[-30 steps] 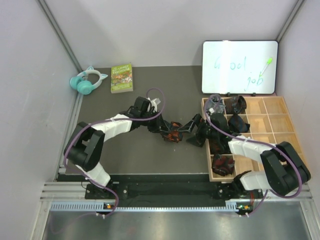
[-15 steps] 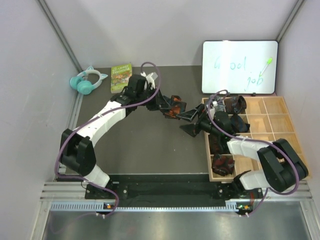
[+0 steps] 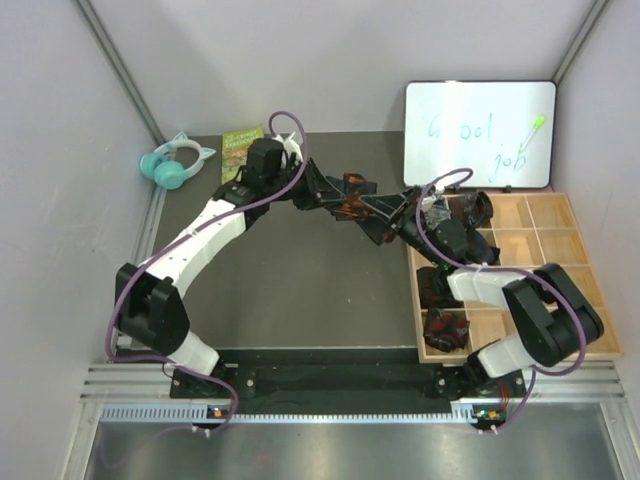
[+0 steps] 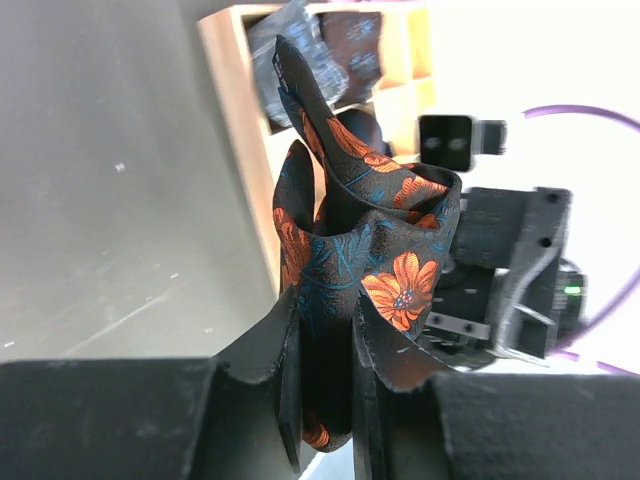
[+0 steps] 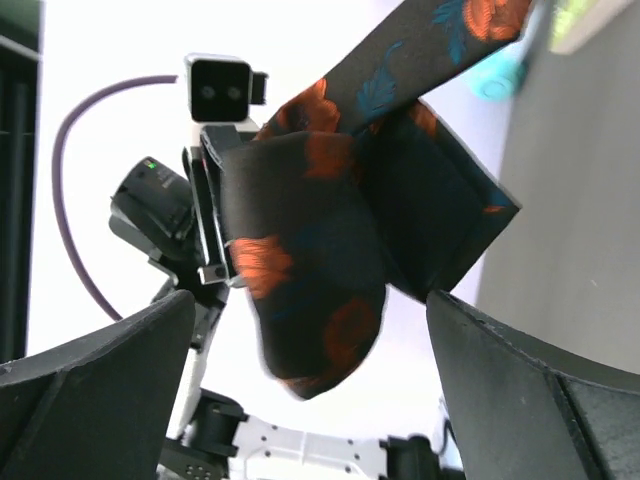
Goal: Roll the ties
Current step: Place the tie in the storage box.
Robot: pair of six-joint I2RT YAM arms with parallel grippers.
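A black tie with orange flowers [image 3: 352, 201] is bunched into a loose roll and held in the air over the back of the table. My left gripper [image 3: 337, 203] is shut on it; in the left wrist view the fingers [image 4: 283, 340] pinch the tie's [image 4: 365, 240] lower folds. My right gripper [image 3: 384, 218] is wide open facing it from the right. In the right wrist view the tie [image 5: 310, 260] hangs between the spread fingers [image 5: 110, 370] without touching them. Rolled ties [image 3: 447, 329] [image 3: 468, 210] sit in the wooden tray.
The wooden compartment tray [image 3: 414, 305] stands at the right, with its edge in the left wrist view [image 4: 235, 120]. A whiteboard [image 3: 480, 135] leans at the back right. A green book [image 3: 243, 152] and teal headphones [image 3: 176, 165] lie at the back left.
My left gripper has carried the tie up and toward the back of the table. My right gripper has followed it, swinging back and left from the tray's edge.
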